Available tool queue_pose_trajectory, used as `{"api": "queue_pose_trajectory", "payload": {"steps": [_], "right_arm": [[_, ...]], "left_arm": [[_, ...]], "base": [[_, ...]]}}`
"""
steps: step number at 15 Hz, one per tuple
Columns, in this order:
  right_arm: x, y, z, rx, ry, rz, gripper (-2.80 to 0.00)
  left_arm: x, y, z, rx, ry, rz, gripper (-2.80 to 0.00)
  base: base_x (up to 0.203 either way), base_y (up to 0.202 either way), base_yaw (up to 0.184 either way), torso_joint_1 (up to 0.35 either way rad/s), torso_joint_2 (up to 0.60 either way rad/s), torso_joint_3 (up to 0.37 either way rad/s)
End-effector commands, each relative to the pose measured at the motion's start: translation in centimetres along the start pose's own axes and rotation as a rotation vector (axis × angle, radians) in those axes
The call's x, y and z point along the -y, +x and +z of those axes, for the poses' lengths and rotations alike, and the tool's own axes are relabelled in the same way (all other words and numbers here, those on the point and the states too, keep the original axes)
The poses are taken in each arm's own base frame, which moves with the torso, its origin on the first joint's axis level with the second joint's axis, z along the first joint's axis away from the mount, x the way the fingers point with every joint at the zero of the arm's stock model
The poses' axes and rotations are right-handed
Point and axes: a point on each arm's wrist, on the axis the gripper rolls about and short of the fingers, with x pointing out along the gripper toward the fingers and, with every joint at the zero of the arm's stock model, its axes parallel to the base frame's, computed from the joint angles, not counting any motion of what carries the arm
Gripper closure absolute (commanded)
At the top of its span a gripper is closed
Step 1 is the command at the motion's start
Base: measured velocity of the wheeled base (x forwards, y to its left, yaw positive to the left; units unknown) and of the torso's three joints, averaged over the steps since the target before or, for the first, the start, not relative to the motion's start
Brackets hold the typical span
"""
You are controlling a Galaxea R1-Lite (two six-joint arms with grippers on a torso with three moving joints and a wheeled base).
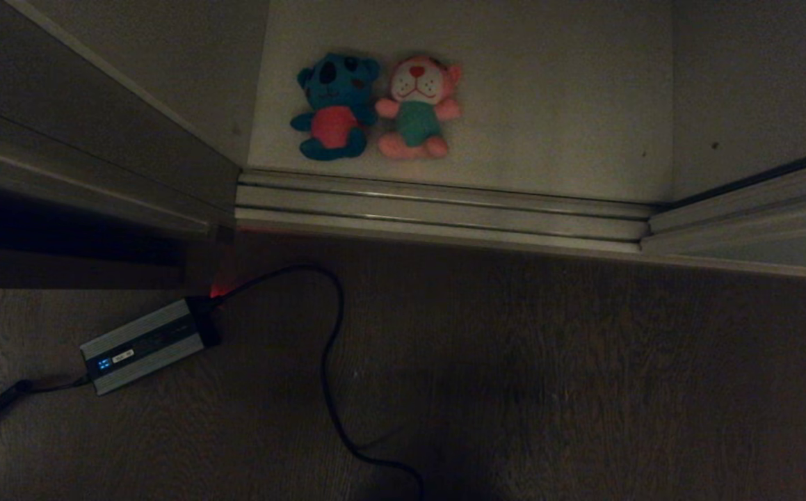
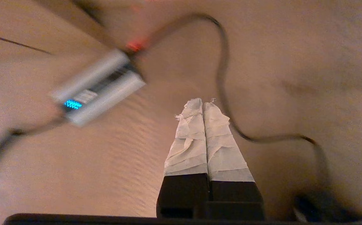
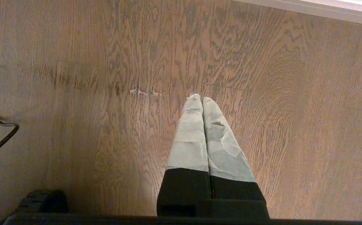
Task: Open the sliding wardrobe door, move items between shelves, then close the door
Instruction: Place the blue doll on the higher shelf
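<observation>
Two plush items sit side by side on the off-white bottom shelf: a teal-blue toy with a red belly and, to its right, a pink toy with a white face and teal body. The wardrobe stands open in front of them. Pale panels of the sliding wardrobe door with thin metal frames stand at the left and the right. Neither arm shows in the head view. My left gripper is shut and empty above the floor, near a power brick. Over bare wood floor, my right gripper is shut and empty too.
Metal door tracks run along the shelf's front edge. A silver power brick with a blue light lies on the dark wood floor at the left. Its black cable loops across the floor toward me.
</observation>
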Motion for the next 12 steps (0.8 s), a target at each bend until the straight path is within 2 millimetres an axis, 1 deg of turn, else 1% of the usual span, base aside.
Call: {"api": "queue_pose_trajectory", "payload": {"steps": [1, 4, 7, 10, 12], "right_arm": [[0.0, 0.0, -0.1, -0.002, 0.000, 0.000, 0.00], [0.0, 0.0, -0.1, -0.003, 0.000, 0.000, 0.00], [0.0, 0.0, -0.1, -0.004, 0.000, 0.001, 0.00], [0.0, 0.0, -0.1, -0.003, 0.000, 0.000, 0.00], [0.0, 0.0, -0.1, -0.004, 0.000, 0.000, 0.00]], "left_arm": [[-0.6, 4.1, 1.8, -0.208, -0.075, -0.096, 0.00], [-1.0, 9.3, 2.6, -0.368, -0.175, -0.214, 0.00], [-1.2, 15.6, 3.0, -0.422, -0.233, -0.294, 0.00], [0.4, 21.0, 4.6, -0.403, -0.236, -0.405, 0.00], [1.3, 24.3, 5.4, -0.399, -0.245, -0.429, 0.00]], "base": [[0.000, 0.000, 0.000, 0.000, 0.00, 0.000], [0.000, 0.000, 0.000, 0.000, 0.00, 0.000], [0.000, 0.000, 0.000, 0.000, 0.00, 0.000], [0.000, 0.000, 0.000, 0.000, 0.00, 0.000], [0.000, 0.000, 0.000, 0.000, 0.00, 0.000]]}}
